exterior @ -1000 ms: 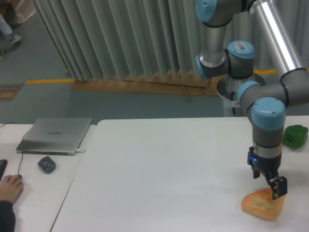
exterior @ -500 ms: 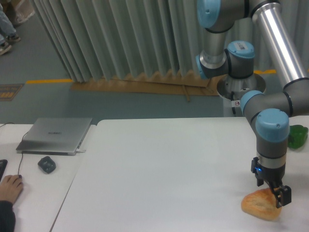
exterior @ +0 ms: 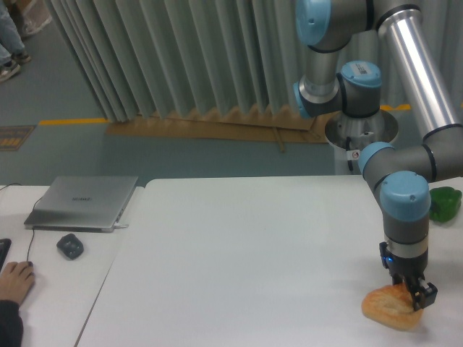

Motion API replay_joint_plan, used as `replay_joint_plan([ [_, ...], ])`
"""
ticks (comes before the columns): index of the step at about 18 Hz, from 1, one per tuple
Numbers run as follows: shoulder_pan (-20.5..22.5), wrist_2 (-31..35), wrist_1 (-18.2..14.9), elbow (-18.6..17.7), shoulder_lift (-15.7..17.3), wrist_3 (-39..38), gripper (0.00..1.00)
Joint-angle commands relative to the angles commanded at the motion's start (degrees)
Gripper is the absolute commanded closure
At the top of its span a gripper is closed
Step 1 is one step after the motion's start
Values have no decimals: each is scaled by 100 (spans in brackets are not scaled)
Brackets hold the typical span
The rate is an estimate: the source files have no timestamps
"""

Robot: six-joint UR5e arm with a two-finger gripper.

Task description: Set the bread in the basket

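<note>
White desk (exterior: 253,246): pincer (exterior: 411,295) down on bread (exterior: 392,307), can't tell if holding; no basket seen, drop-off left.

It looked like a lab or office: a robot arm (exterior: 423,94) stood at a white counter (exterior: 246,253), a desk beside it held a shut laptop (exterior: 83,202) and mouse (exterior: 70,246), with grey curtains (exterior: 181,58) behind.
</note>
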Motion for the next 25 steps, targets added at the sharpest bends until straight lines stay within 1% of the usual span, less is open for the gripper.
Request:
replay_joint_plan([
  [3,0,-35,-9,-9,52,-80,71],
  [5,17,-105,-52,-9,228,-97,71],
  [6,26,-184,-122,-17,368,-97,71],
  [9,96,-307,-500,-9,667,-89,71],
  [11,289,-439,-859,-9,895,-27,71],
  [12,360,-439,-992,-9,940,77,71],
  [13,465,-457,-1141,-9,1045,418,71],
  [14,622,-492,-1404,-9,1185,708,71],
  [15,702,-501,-1572,0,1239,911,71],
  [18,1062,-492,-1871,17,1388,1666,71],
  [19,1211,-475,-1968,35,1406,2052,71],
  [20,1352,-466,-2012,44,1458,2308,71],
  [22,1502,-440,-1978,44,1547,2634,70],
  [24,1739,-439,-1907,158,1564,2977,70],
  [25,1792,-431,-1794,167,1564,2987,70],
])
